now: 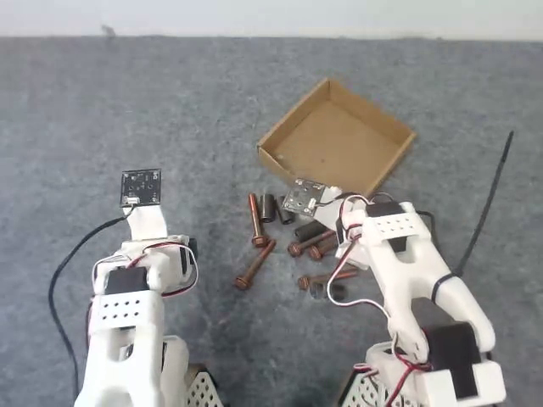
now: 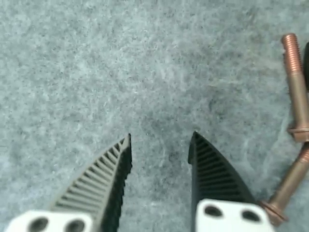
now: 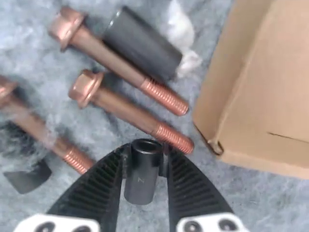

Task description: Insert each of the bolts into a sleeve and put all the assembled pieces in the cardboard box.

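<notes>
R gripper [image 3: 146, 150]: ribbed black fingers [image 3: 104, 188] pinch a short black sleeve [image 3: 141, 179]. It's a smooth hollow tube w/ a tiny pale mark on its side, unreadable. Just beyond lie near bolt [image 3: 130, 113] & far bolt [image 3: 89, 44], copper-coloured, hex flange heads, threaded tips. A longer sleeve [image 3: 142, 43] lies against the far one. Cardboard box [image 3: 241, 96] is beside them, plain brown wall. L gripper [image 2: 161, 137] is partly open, nothing btwn, over fuzzy grey carpet [image 2: 145, 63].

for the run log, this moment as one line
left gripper: open over grey carpet | right gripper: shut on black cylindrical metal sleeve | copper-coloured bolts: loose | cardboard box: empty
</notes>
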Available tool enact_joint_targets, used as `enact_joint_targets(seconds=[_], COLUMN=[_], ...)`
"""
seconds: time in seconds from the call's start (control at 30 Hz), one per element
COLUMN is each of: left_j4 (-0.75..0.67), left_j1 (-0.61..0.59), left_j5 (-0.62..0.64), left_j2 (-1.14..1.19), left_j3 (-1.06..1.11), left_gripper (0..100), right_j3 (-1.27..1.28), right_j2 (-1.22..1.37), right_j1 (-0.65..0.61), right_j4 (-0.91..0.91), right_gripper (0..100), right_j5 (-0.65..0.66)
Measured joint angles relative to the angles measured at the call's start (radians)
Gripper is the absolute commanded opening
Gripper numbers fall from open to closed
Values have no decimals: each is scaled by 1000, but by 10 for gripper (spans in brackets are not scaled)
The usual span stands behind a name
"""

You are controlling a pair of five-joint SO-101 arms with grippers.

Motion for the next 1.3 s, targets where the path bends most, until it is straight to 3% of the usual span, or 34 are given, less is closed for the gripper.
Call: enact_joint_targets(seconds=[0.27,0.73,1.3], left_j4=[0,0,0], left_j1=[0,0,0], left_j5=[0,0,0], left_j2=[0,0,0], left_j3=[0,0,0], left_gripper=[187,187,187], right_j3=[0,-121,-25], right_j2=[14,12,29], right_j1=[60,66,64], right_j4=[9,295,34], right_gripper=[192,145,143], right_j5=[0,0,-60])
